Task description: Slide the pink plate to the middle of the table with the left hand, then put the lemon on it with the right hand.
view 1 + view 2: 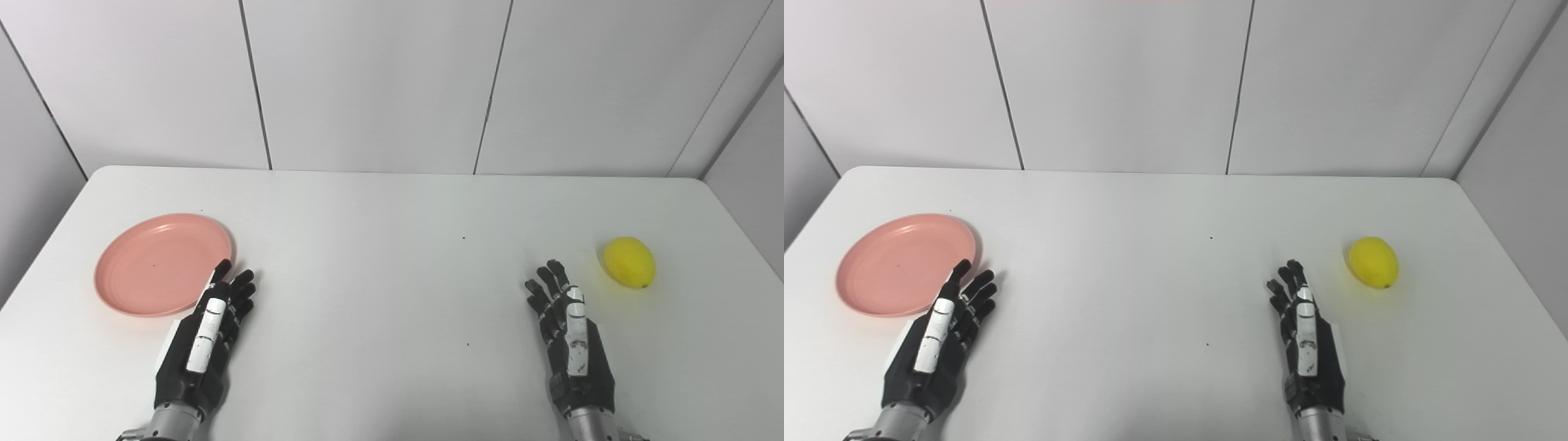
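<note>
A pink plate (153, 266) lies on the left side of the white table (392, 257). My left hand (205, 334) is open, fingers stretched forward, its fingertips at the plate's near right rim. A yellow lemon (629, 262) lies on the right side of the table. My right hand (569, 331) is open and empty, fingers pointing forward, a little to the left of and nearer than the lemon. In the right eye view the plate (900, 263), the lemon (1373, 262) and both hands (940, 331) (1304, 334) stand the same way.
White wall panels (373, 79) rise behind the table's far edge. A side wall (753, 159) stands close to the table's right edge, and another at the left (30, 177).
</note>
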Robot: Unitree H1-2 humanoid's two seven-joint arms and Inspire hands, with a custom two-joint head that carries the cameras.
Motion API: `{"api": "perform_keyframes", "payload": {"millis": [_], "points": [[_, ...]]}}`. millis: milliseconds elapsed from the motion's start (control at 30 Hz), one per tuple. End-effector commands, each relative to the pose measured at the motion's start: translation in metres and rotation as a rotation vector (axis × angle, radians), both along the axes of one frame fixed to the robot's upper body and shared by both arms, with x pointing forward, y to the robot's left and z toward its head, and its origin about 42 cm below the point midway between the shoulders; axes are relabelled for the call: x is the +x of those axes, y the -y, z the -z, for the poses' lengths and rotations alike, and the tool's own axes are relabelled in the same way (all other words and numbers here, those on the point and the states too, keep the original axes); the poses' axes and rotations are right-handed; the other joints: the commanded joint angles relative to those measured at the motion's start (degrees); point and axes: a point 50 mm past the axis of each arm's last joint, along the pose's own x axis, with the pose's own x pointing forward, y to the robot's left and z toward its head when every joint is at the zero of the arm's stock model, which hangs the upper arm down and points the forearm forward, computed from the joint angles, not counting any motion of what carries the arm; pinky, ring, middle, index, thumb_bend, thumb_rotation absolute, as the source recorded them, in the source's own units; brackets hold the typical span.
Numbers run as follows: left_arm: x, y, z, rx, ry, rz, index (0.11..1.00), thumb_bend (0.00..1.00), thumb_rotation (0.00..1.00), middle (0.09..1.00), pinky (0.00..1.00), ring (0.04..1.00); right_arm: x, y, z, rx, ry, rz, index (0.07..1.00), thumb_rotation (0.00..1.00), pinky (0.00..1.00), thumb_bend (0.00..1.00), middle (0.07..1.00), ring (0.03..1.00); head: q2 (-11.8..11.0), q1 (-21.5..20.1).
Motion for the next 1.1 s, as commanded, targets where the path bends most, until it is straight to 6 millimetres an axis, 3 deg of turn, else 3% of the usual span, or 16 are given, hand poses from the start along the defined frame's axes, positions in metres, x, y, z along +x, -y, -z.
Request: {"api": "perform_keyframes", "payload": {"millis": [0,1067], "points": [[-0.0054,-0.0038,0.0025,0.026,-0.028,0.015,0.964,0.72,0.76,0.913,1.00,0.940,-0.0018,-0.0003,0.0085,0.012,-0.065,-0.007,0.933,0.99,0.95,0.71,0.934,0.900,-0.01,0.09],[-0.0064,-0.0020,0.0082,-0.023,0.057,-0.066,0.954,0.77,0.78,0.913,1.00,0.944,-0.0070,0.0032,0.0102,-0.058,-0.054,-0.021,0.943,1.00,0.97,0.71,0.943,0.944,-0.74,1.45]]}}
